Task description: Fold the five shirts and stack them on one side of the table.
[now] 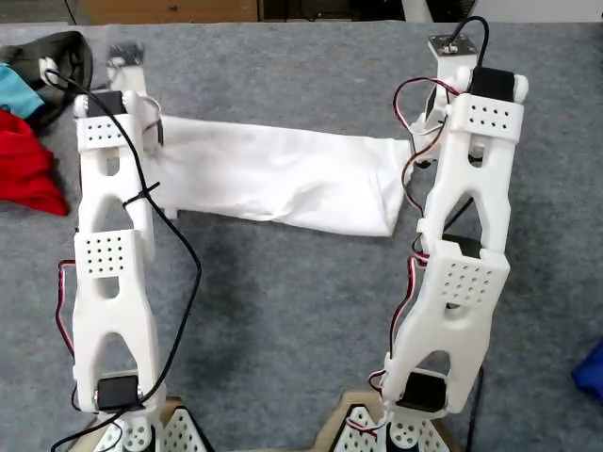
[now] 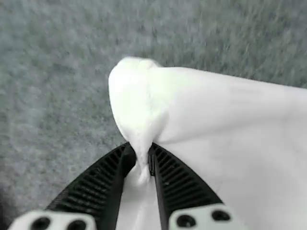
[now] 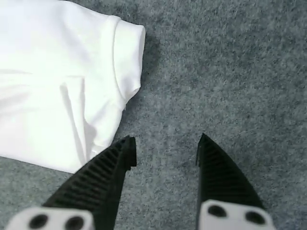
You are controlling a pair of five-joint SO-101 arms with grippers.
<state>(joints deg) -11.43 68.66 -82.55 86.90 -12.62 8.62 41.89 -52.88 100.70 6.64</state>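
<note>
Left wrist view: left gripper [image 2: 142, 165] is clamped on a bunched ridge of the white shirt [image 2: 230, 129]. The pinch is thin, with little cloth between the jaws.
Right wrist view: right gripper [image 3: 165, 153] is spread and holds nothing. It's over bare grey table [image 3: 230, 72], just beside the shirt's hemmed right end.
High view: the shirt lies as a long band across the far middle of the table, running from left arm to right arm. The red shirt [image 1: 28, 174] and the dark/teal heap [image 1: 42, 66] sit far left, apart from it. No folded stack visible.

Risks, my read:
- Thin left pinch could slip under pull, and the fold collapses.
- With only one end held, dragging would skew and bunch the band.
- Right jaws closing where they are grab table, not cloth. They need to shift left onto the hem.
- Swinging the held end far left could snag the heap.
</note>
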